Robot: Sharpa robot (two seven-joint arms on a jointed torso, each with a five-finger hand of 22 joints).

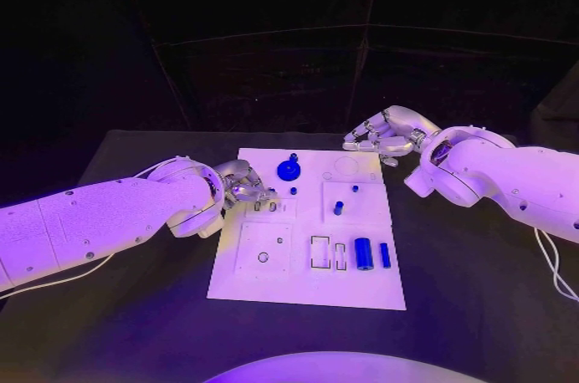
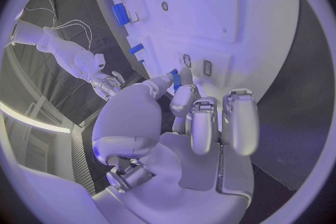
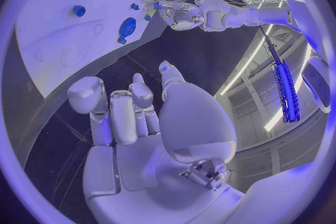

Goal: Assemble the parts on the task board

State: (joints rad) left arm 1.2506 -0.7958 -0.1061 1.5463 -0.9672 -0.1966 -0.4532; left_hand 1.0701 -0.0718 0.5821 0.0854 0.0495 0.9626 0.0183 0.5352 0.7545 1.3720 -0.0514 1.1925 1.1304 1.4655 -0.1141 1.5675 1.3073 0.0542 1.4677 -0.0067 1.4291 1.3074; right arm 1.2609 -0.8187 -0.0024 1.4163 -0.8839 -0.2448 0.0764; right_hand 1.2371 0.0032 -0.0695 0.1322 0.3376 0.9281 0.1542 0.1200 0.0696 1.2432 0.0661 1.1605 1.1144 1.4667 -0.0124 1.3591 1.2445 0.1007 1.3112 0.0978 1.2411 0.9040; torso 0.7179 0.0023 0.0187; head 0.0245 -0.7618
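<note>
The white task board (image 1: pixel 302 291) lies in the middle of the black table. My left hand (image 1: pixel 243 186) hovers at its left edge, close to two small slots (image 1: pixel 267 206). In the left wrist view a small blue part (image 2: pixel 173 73) is pinched between its thumb and a finger. My right hand (image 1: pixel 380 138) hangs over the board's far right corner, fingers loosely bent and holding nothing (image 3: pixel 133 106). A blue disc with a knob (image 1: pixel 289 170) and blue pegs (image 1: pixel 339 206) stand on the board. Two blue cylinders (image 1: pixel 363 253) lie at its near right.
The board has a round recess (image 1: pixel 347 165) near my right hand, a small ring hole (image 1: pixel 263 257) and rectangular slots (image 1: pixel 320 252) in its near half. A white cable (image 1: pixel 555 262) trails over the table at the right. Bare black tabletop surrounds the board.
</note>
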